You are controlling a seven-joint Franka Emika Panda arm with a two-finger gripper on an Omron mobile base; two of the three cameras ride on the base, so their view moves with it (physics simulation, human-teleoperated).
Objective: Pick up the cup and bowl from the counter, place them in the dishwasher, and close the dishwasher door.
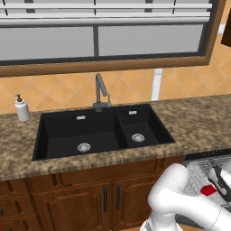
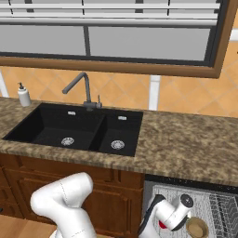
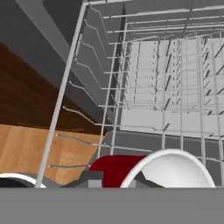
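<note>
one cup point(image 3: 114, 169), red with a white rim, sits right at the hand point(image 3: 116, 186) in the hand view, lying on its side there with its white mouth turned toward the right and the grey wire rack point(image 3: 166, 83) of the dishwasher point(image 2: 186, 195) spread behind it. the hand is closed narrow on the cup, its dark fingers pressed against the red wall. in the left base view the cup shows as a small red patch point(image 1: 208, 190) beside the dark hand point(image 1: 221, 180), low over the rack at the lower right. in the right base view a sliver of red point(image 2: 161, 225) peeks from under the white wrist. one bowl point(image 2: 197, 227), tan-brown and round, rests upright on the rack just to the right of the wrist, apart from the cup. the dishwasher stands open below the counter point(image 2: 186, 144), its rack pulled out. one black double sink point(image 1: 99, 131) with two drains is set in the counter, one grey faucet point(image 1: 101, 92) rises behind it, and one white soap bottle point(image 1: 21, 108) stands on the counter at the sink's far left corner.
</note>
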